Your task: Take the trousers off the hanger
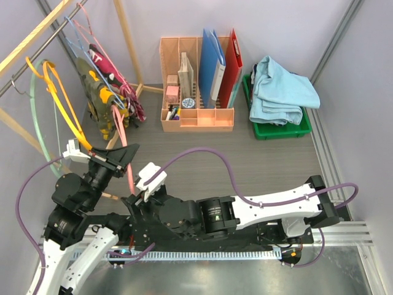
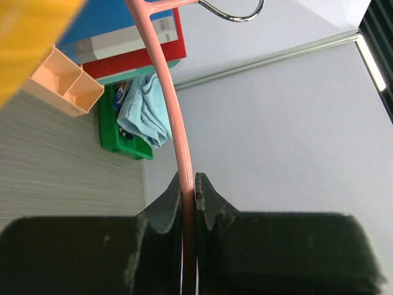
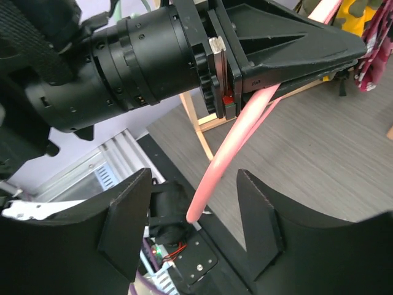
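My left gripper (image 2: 189,184) is clamped tight on the pink hanger (image 2: 175,104), with the rod pinched between both fingers. My right gripper (image 3: 193,173) stands wide apart and holds nothing; the hanger's free end shows between its fingers, touching neither. The light blue trousers (image 1: 282,92) lie heaped in the green bin (image 1: 301,130) far right, well apart from both. The yellow-olive camouflage trousers (image 1: 95,92) and pink camouflage trousers (image 1: 123,89) hang by the wooden rack (image 1: 128,43) at far left.

Bare pink hanger (image 1: 129,169); light-blue trousers (image 1: 284,92) crumpled in green bin (image 1: 279,131).
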Tool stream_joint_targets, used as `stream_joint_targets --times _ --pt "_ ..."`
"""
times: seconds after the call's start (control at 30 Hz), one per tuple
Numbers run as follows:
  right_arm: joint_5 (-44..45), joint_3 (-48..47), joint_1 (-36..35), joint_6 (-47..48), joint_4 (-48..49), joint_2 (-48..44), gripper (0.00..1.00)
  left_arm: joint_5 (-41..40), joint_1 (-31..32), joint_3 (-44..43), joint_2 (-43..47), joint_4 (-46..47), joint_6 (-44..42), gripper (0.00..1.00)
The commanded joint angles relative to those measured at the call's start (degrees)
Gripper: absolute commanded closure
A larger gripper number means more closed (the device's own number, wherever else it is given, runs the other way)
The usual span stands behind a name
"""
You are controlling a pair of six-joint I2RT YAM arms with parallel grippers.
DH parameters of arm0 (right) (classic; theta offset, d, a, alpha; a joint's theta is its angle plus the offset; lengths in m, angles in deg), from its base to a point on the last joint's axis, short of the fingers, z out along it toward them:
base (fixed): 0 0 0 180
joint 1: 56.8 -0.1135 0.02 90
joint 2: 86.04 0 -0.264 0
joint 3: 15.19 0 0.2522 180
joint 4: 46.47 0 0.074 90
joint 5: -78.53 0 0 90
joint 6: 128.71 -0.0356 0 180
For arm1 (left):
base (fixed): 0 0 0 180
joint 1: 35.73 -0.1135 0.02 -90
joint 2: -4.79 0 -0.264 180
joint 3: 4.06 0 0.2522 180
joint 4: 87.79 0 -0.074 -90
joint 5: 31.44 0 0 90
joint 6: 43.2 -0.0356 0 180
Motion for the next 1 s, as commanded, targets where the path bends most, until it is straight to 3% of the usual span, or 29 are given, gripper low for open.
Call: stream_joint_targets --times 0.0,0.07,0.23,0.33,0.37,0.47,0.53,0.6,0.63,0.7,0.73,0.83,0.97 --pt "5.0 -3.6 0.2 1.9 0.7 1.7 0.47 -0.2 0.0 -1.6 0.3 7.9 0.7 1.00" --pt "5.2 -3.5 0.8 1.9 0.7 2.2 0.53 0.3 0.0 -1.6 0.5 8.2 1.8 1.00" --pt "4.9 -4.1 2.0 2.1 0.9 3.5 0.55 1.9 0.0 -1.2 1.0 9.4 3.9 1.00" --pt "5.1 -4.4 3.0 1.6 1.2 3.9 0.70 2.5 0.0 -1.1 1.2 9.9 5.2 1.00" --pt "5.0 -4.4 3.2 1.3 1.1 4.0 0.81 3.2 -0.1 -1.0 1.2 10.1 5.3 1.00" --pt "5.8 -4.3 3.4 0.8 1.2 3.6 0.99 5.5 0.0 -1.0 1.6 10.4 6.5 1.00" --pt "5.8 -4.1 3.4 0.6 0.2 2.8 0.99 6.5 -0.1 -1.0 2.2 10.3 6.8 0.99" --pt "5.8 -4.0 3.3 -1.0 -1.2 2.1 0.99 6.7 -0.1 -1.1 2.8 9.4 6.8 0.93" --pt "5.9 -4.0 3.3 -1.7 -3.0 1.1 0.99 6.5 -0.1 -1.1 3.4 8.9 7.1 0.79" --pt "5.9 -3.6 3.4 -3.9 -4.9 -0.3 0.99 6.1 0.0 -1.1 4.1 7.5 7.4 0.62" --pt "6.0 -3.4 3.4 -4.7 -7.5 -1.8 0.99 6.1 -0.1 -1.1 4.3 7.1 7.4 0.47" --pt "5.6 -1.4 3.4 -7.0 -11.6 -5.3 0.99 7.7 0.0 -1.0 5.2 6.2 5.8 0.32" --pt "3.4 3.8 3.3 -8.2 -16.8 -14.0 0.99 10.4 0.0 -1.3 5.8 4.9 2.6 0.27"
